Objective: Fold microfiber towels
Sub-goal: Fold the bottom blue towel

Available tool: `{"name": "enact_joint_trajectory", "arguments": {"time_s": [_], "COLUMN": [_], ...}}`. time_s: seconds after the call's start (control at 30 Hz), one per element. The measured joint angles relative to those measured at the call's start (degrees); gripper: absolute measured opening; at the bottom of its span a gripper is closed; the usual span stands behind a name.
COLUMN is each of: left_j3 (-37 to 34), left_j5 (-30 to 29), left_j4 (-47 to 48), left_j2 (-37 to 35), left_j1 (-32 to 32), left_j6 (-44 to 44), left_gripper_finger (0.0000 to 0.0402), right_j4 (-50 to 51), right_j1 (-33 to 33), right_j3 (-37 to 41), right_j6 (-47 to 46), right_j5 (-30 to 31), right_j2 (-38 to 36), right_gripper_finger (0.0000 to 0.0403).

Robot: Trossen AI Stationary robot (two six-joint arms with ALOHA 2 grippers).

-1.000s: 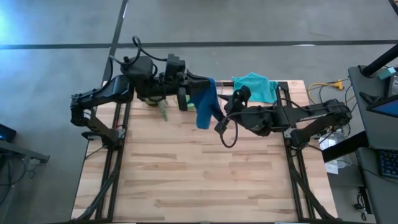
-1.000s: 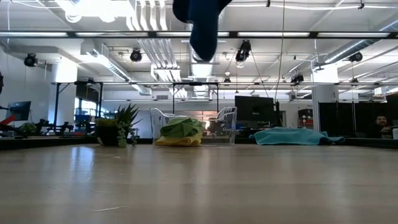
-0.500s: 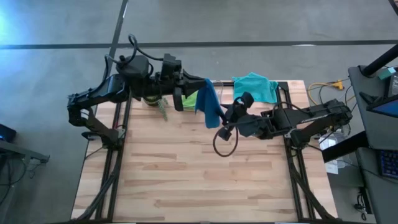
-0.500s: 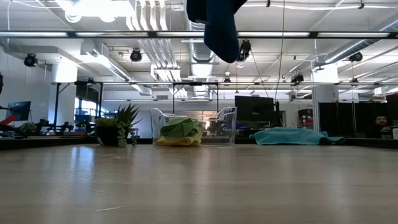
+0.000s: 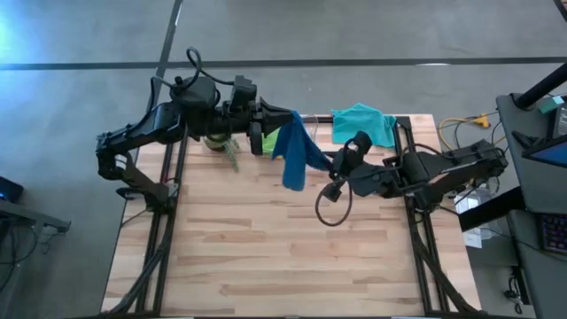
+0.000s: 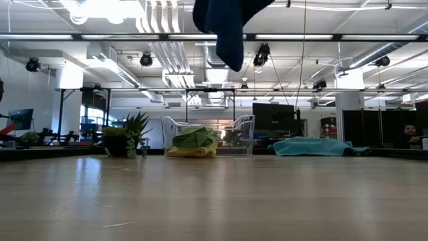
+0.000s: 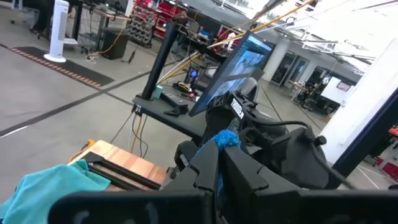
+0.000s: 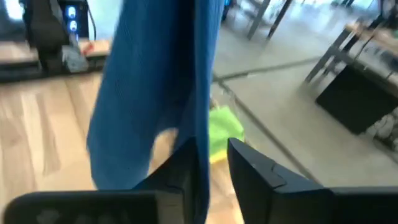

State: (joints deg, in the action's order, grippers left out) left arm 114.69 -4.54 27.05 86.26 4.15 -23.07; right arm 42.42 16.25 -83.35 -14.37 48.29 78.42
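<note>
A dark blue towel (image 5: 292,155) hangs high above the table's far middle; in the low view only its lower end (image 6: 227,30) shows. My left gripper (image 5: 282,116) is shut on its top. My right gripper (image 5: 331,167) stands open beside the towel's right side, a narrow gap between its fingers. In the right wrist view one hanging edge (image 8: 202,124) runs down into that gap; whether a finger touches it I cannot tell. A teal towel (image 5: 364,122) lies crumpled at the far right. A lime green towel (image 6: 195,137) rests on a yellow one (image 6: 192,152) in the bin. My left gripper pinches a bunched bit of the dark blue towel's top between its two fingers; a small blue tuft (image 7: 227,138) sticks out past the fingertips. The fingers lie level and point toward the table's right. The towel hangs slack below them, clear of the table.
A clear plastic bin (image 6: 244,134) stands at the far middle and a small potted plant (image 6: 128,140) to its left. Bare wooden table (image 5: 266,257) stretches from the arms to the near edge. A desk with screens (image 5: 540,133) stands past the right edge.
My right gripper has shifted toward the table's right and near side and tipped up against the hanging towel. The towel's lower end has swung right and then partway back, and its right side now spreads toward my right gripper. It stays clear of the table.
</note>
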Motion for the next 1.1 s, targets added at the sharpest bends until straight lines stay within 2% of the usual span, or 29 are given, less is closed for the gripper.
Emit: {"name": "enact_joint_trajectory", "arguments": {"time_s": [0.17, 0.23, 0.57, 0.67, 0.83, 1.0, 1.1], "left_j3": [0.0, 0.0, -2.41, -4.04, -6.49, -11.33, -15.82], "left_j5": [-0.02, -0.02, -0.13, -0.29, 0.15, 0.18, -1.95], "left_j4": [0.74, 2.99, 23.14, 24.97, 28.91, 35.16, 35.56], "left_j2": [0.02, -0.02, 0.05, -0.02, -0.04, 0.18, 0.21], "left_j1": [0.78, 0.8, 1.24, 0.44, -1.73, -3.11, -3.03], "left_j6": [0.91, 1.64, 2.52, 1.47, 0.9, 0.9, 1.24], "left_gripper_finger": [0.0, 0.0, 0.0, 0.0, 0.0, 0.0, 0.0], "right_j4": [9.49, 12.11, 17.17, 20.21, 22.84, 24.99, 24.91], "right_j1": [0.02, 0.01, -0.38, -0.24, 1.21, 3.93, 3.43], "right_j3": [0.02, 0.02, 0.0, 0.0, 0.32, 2.97, 6.07], "right_j6": [-5.72, -6.47, -8.06, -12.21, -18.21, -21.8, -21.68], "right_j5": [-1.93, -2.03, -2.17, -5.08, -13.47, -14.4, -13.57], "right_j2": [-1.1, -1.57, -6.86, -8.04, -8.09, -7.46, -7.48], "right_gripper_finger": [0.0022, 0.0013, 0.0009, 0.0009, 0.0009, 0.0008, 0.0008]}}
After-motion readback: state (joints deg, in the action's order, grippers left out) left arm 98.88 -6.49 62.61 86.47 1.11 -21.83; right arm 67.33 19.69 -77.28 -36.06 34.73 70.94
